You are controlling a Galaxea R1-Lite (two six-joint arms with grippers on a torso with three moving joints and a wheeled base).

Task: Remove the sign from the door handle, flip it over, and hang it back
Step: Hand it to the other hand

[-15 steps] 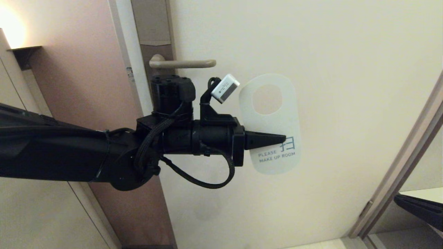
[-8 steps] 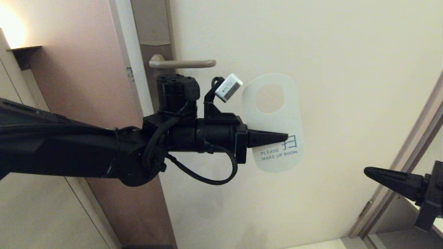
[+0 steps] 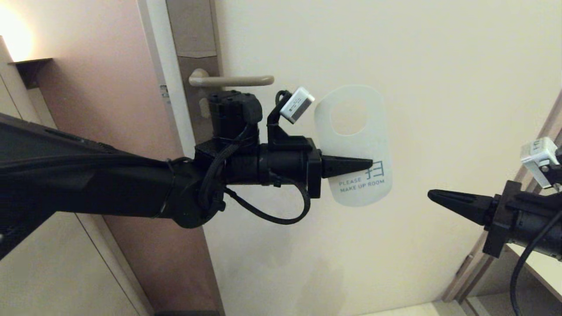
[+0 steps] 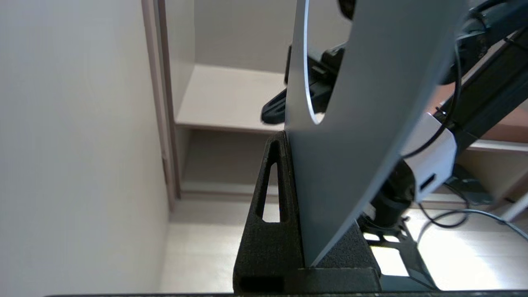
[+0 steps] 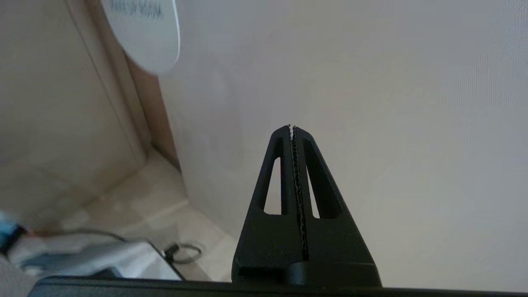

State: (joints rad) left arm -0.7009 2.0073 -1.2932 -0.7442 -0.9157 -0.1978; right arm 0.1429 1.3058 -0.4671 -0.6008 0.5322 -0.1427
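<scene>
My left gripper (image 3: 369, 165) is shut on the sign (image 3: 356, 145), a white door hanger with an oval hole and blue "PLEASE MAKE UP ROOM" facing me. It holds the sign upright in the air in front of the door, off the door handle (image 3: 232, 80), to the handle's right and a little lower. In the left wrist view the sign (image 4: 350, 136) stands pinched between the jaws (image 4: 297, 136). My right gripper (image 3: 432, 194) is shut and empty, to the sign's lower right, pointing toward it. The sign's lower end (image 5: 144, 33) shows in the right wrist view beyond that gripper (image 5: 291, 127).
The cream door (image 3: 417, 66) fills the background. A brownish-grey backplate (image 3: 197, 57) carries the handle. The door frame (image 3: 505, 210) runs diagonally at the right. A brown wall panel (image 3: 101, 87) is at the left.
My left gripper has carried the sign a little to the right and upward. My right arm has come into view from the lower right and risen toward the sign.
</scene>
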